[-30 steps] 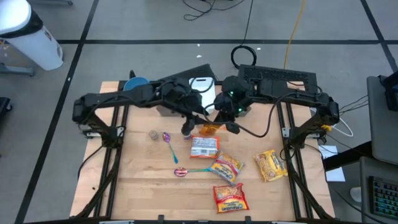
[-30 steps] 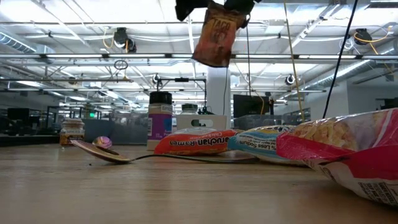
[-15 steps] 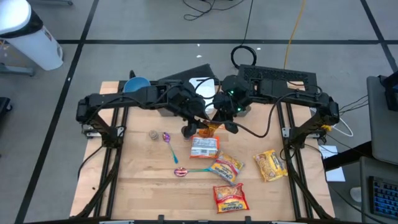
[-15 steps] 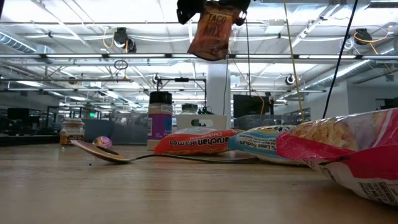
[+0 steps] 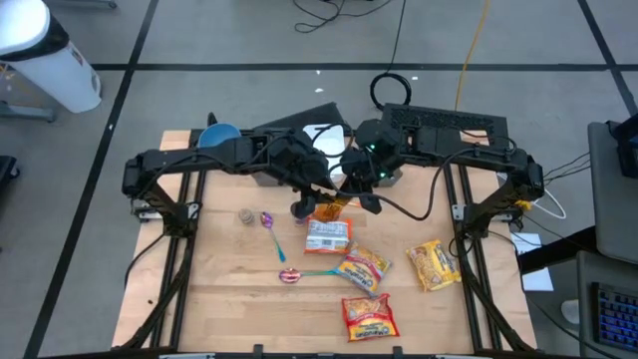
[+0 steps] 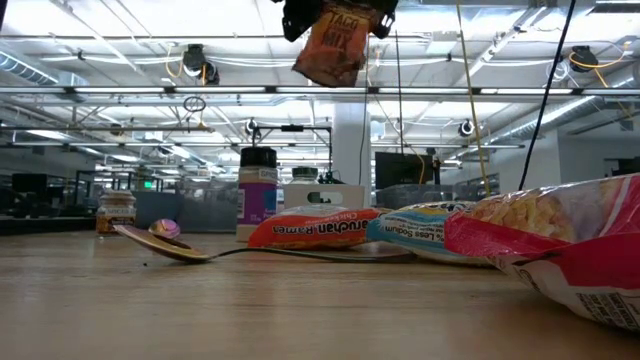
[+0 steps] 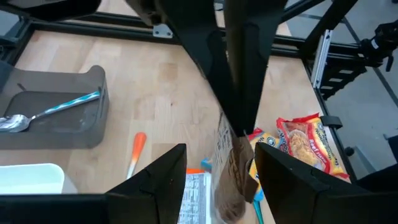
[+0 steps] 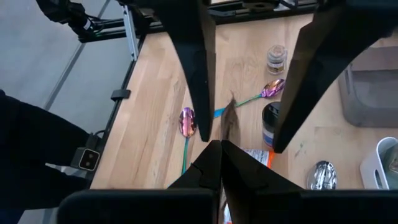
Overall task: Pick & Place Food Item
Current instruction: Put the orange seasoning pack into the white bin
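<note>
An orange taco-mix packet (image 6: 335, 45) hangs high above the table's middle (image 5: 334, 206). My right gripper (image 8: 219, 146) is shut on the packet's top. My left gripper (image 7: 221, 149) is open and faces it from the table's left side. Its two fingers (image 7: 165, 180) stand on either side of the hanging packet (image 7: 233, 171). Below on the table lie several ramen packets (image 5: 327, 234), flat on the wood. My right gripper pinches the packet's top edge (image 8: 227, 127) between its two shut fingers, which slant down from the table's far right. The packet hangs below the fingers, tilted, lifted clear of the table.
Two spoons (image 5: 271, 231) and a small spice jar (image 5: 245, 216) lie left of the ramen packets. A grey tray (image 7: 53, 112) holding a spoon, a white container (image 5: 322, 140) and a blue bowl (image 5: 217, 133) stand at the far edge. More packets (image 5: 434, 264) lie near right.
The hanging taco-mix packet has tipped and its lower end has come up a little in the low view. Both grippers stay where they were, the right one still shut on the packet.
</note>
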Motion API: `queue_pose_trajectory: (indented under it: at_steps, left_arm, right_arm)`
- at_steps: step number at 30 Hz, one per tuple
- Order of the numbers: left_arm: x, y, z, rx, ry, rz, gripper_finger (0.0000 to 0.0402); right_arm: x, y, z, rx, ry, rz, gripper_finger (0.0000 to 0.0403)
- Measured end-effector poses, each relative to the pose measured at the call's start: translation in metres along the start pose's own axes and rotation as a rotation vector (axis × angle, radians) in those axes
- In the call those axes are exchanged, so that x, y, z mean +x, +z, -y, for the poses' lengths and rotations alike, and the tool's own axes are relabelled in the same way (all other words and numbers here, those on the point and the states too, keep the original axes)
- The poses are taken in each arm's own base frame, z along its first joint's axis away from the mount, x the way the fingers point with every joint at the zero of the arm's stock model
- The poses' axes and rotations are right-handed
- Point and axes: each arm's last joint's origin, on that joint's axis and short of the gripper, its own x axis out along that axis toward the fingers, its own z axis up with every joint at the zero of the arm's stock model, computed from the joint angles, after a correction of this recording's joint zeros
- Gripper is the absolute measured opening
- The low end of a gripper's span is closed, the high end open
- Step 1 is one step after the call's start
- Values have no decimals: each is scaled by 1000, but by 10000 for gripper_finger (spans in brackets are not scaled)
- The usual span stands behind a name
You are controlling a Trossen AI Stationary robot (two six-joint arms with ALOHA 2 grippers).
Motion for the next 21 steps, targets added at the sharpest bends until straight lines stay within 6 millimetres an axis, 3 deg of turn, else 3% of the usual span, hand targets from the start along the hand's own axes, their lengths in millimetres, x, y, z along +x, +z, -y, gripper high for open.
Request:
queue_pose_trajectory:
  at_steps: [21]
  left_arm:
    - [-2,0,-7,-17,29,7,197]
  right_arm:
    - [0,0,0,-3,0,0,0]
